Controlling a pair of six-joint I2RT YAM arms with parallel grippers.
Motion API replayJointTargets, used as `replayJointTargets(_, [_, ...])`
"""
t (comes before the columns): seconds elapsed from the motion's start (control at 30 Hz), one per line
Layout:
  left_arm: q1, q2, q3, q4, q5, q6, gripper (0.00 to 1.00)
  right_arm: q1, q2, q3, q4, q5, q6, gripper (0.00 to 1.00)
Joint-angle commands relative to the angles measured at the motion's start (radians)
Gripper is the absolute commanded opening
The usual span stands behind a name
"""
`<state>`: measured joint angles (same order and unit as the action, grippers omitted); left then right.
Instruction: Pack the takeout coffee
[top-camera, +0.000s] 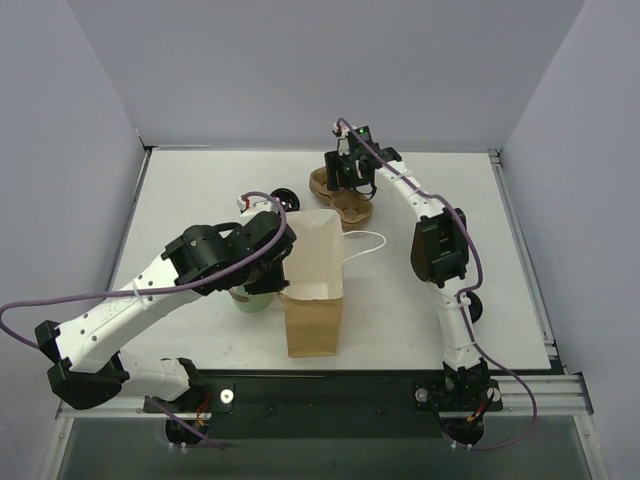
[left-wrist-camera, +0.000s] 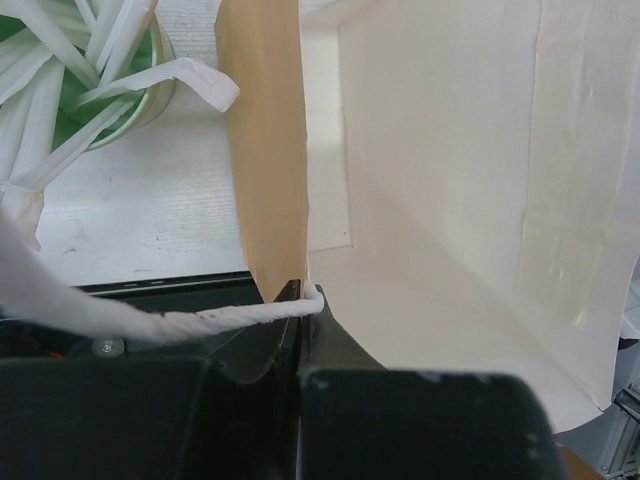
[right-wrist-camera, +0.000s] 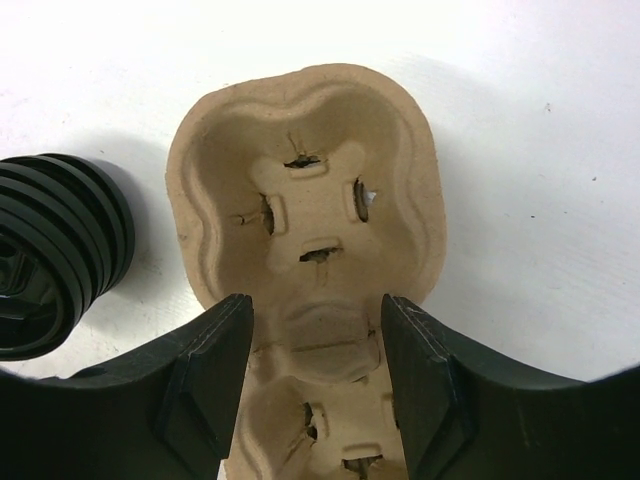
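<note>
A small round black cup stands at the back, left of the brown paper bag. In the right wrist view it shows as a ribbed black shape at the left edge, and I cannot tell whether it has a lid. My left gripper is shut on the bag's left wall rim, with the white rope handle across its fingertips. My right gripper is open, its fingers on either side of the middle of a cardboard cup carrier, and holds nothing.
A green cup with white straws stands under my left arm, close to the bag's left side; it also shows in the left wrist view. The bag's other white handle loops to the right. The carrier lies behind the bag. Walls enclose the table.
</note>
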<state>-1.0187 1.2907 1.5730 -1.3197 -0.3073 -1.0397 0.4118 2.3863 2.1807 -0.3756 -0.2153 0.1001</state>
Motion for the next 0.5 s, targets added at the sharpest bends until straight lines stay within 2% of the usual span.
replayJointTargets(0.0, [0.006, 0.004, 0.056, -0.001, 0.002, 0.0, 0.01, 0.012, 0.001, -0.012, 0.014, -0.018, -0.017, 0.54])
replayJointTargets(0.47, [0.003, -0.022, 0.036, 0.027, 0.016, -0.026, 0.01, 0.012, 0.001, -0.048, 0.003, 0.031, -0.033, 0.54])
